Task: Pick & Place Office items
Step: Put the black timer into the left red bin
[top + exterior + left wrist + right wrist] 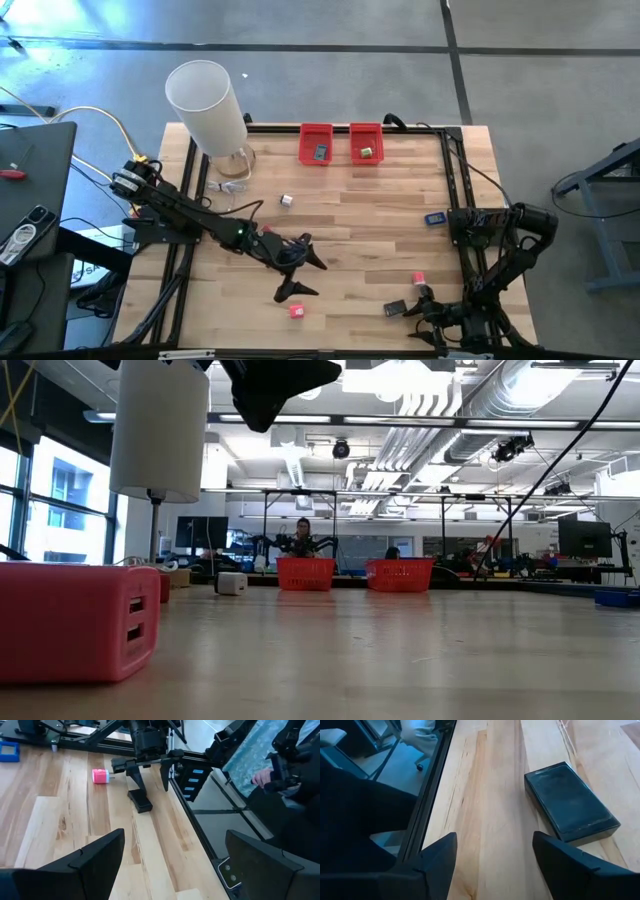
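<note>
**Both arms hover over scattered pieces**

Nearest the table's front edge, we see the right gripper (415, 309) low over the wood with its jaws apart and nothing between them; a flat black piece (570, 802) lies just beyond its fingertips, untouched. A pink piece (418, 277) sits close by, a little farther in. Left of these, a red block (296, 311) rests near the front edge, and the left gripper (300, 276) hangs just beside it, jaws spread wide and empty. In the low view that red block (78, 622) fills the near left corner.

Farther in, we find a blue piece (434, 218) near the right rail and a small white piece (287, 200) toward the middle. At the far edge of the table (350, 240) stand two red bins (316, 143), side by side, each holding a small item. The tall white cylinder (207, 105) stands at the far left corner.
</note>
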{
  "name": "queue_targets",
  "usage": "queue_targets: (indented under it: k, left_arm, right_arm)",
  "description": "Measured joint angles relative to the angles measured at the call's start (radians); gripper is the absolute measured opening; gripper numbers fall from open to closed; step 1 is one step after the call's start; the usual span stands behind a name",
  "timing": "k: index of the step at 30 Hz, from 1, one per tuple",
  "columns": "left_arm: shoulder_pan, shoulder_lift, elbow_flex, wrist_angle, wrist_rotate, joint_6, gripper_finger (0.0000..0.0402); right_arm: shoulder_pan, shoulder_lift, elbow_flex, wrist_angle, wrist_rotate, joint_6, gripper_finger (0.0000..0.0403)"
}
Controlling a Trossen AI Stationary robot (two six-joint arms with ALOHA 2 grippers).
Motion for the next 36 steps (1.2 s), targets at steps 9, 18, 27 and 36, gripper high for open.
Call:
queue_targets:
  k: [9, 18, 27, 36]
  left_arm:
    - [0.0, 0.0, 0.0, 0.004, -0.048, 0.018, 0.0337]
    - [0.001, 0.0, 0.0, 0.004, -0.048, 0.017, 0.0337]
    - [0.0, 0.0, 0.0, 0.004, -0.047, 0.017, 0.0337]
    - [0.0, 0.0, 0.0, 0.004, -0.046, 0.014, 0.0337]
  right_arm:
    - [-0.036, 0.002, 0.002, -0.027, -0.018, 0.028, 0.0252]
    - [-0.03, 0.001, 0.002, -0.037, -0.057, 0.096, 0.0252]
    - [-0.031, -0.001, 0.006, -0.122, -0.055, 0.227, 0.0252]
    - [-0.031, -0.004, 0.004, -0.122, -0.063, 0.286, 0.0252]
